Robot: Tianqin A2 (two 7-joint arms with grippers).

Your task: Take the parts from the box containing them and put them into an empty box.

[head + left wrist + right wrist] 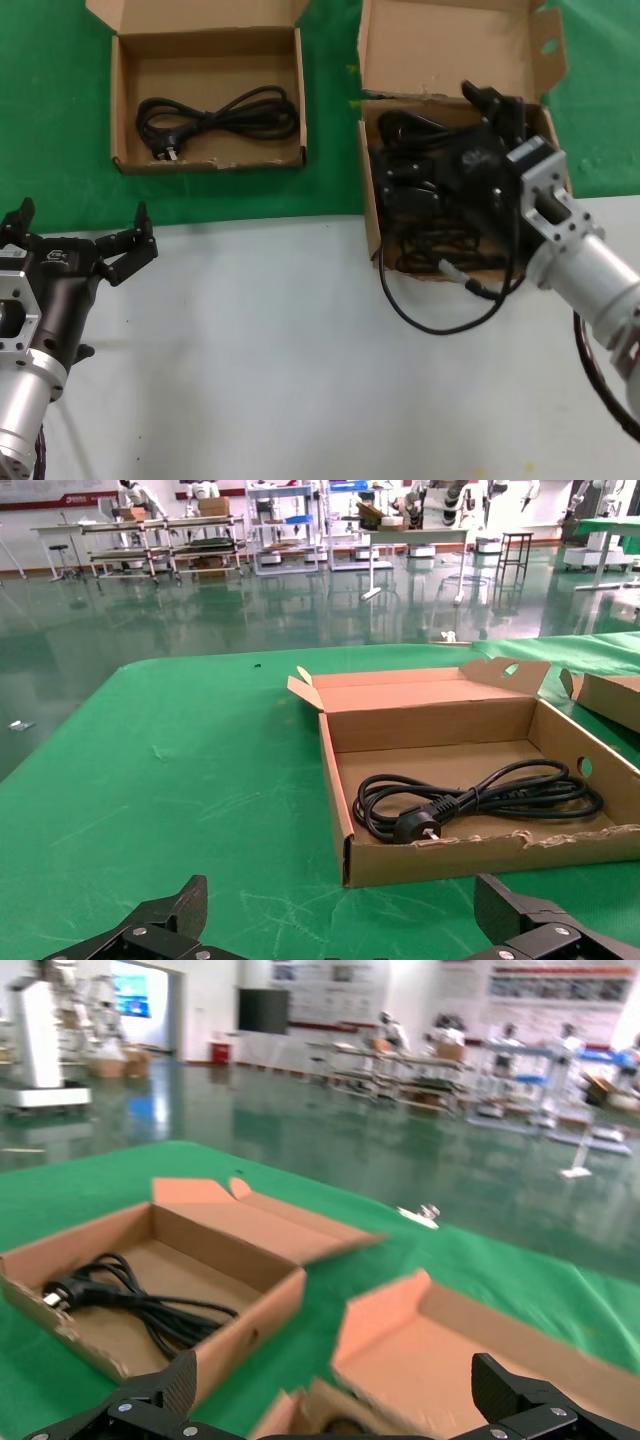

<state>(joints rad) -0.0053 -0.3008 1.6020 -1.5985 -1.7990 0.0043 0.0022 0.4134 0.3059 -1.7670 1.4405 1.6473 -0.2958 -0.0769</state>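
The tall-lidded cardboard box point(368, 200) at the right holds several coiled black power cords point(415, 190). My right gripper point(500, 105) hovers open over that box's far side, holding nothing; the right wrist view shows its fingers point(178, 1380) spread wide above the box's lid flap point(480, 1350). The low box with the frayed front rim point(205, 160) at the back left holds one black power cord point(215, 118); the box point(450, 855) and that cord point(470, 800) also show in the left wrist view. My left gripper point(80, 228) is open and empty at the near left.
A thinner black cable point(440, 325) with a silver connector point(455, 272) hangs out of the right box onto the white table point(260, 350). Green cloth point(330, 130) lies under both boxes, with a gap between them.
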